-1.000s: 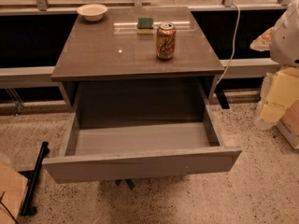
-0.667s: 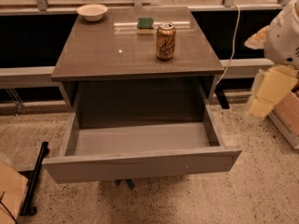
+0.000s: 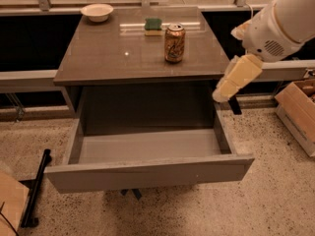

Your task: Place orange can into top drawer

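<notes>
The orange can (image 3: 174, 43) stands upright on the grey table top (image 3: 108, 58), towards its right side. The top drawer (image 3: 147, 168) is pulled fully out below the table top, and its light grey inside holds nothing. My gripper (image 3: 222, 95) hangs from the white arm (image 3: 280, 23) that comes in from the upper right. It is beside the table's right edge, above the drawer's right wall, and to the right of the can. It holds nothing that I can see.
A white bowl (image 3: 97, 12) sits at the table's back left and a green-and-yellow sponge (image 3: 153, 26) at the back, behind the can. A cardboard box (image 3: 298, 114) stands on the floor at right. A black stand (image 3: 34, 188) lies at lower left.
My arm has swung in from the far right towards the table, and the gripper now sits at the table's right edge over the drawer's side. The can and the drawer have not moved.
</notes>
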Controlling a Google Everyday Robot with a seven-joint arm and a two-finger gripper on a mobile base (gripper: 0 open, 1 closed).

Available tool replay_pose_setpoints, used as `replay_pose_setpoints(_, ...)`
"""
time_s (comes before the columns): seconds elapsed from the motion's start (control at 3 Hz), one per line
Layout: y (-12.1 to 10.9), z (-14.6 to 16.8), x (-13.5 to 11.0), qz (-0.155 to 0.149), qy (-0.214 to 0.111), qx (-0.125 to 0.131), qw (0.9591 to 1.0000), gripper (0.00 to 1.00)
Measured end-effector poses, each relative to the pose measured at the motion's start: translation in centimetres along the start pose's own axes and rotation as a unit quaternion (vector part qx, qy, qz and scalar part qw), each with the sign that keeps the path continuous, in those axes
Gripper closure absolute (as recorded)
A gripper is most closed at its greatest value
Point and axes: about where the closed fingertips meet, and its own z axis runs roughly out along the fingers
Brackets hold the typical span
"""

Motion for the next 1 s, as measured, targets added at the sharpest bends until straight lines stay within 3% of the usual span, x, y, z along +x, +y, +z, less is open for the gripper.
replay_pose_setpoints(0.33,-3.5,2.9,-1.5,0.027,-0.041,0.011,0.9987,0.0)
replay_pose_setpoints(0.67,-7.7,6.2,-2.5,0.045,-0.071,0.006,0.9964,0.0)
replay_pose_setpoints(1.0,-8.9,6.5,-2.9,0.047,-0.08,0.01,0.9956,0.0)
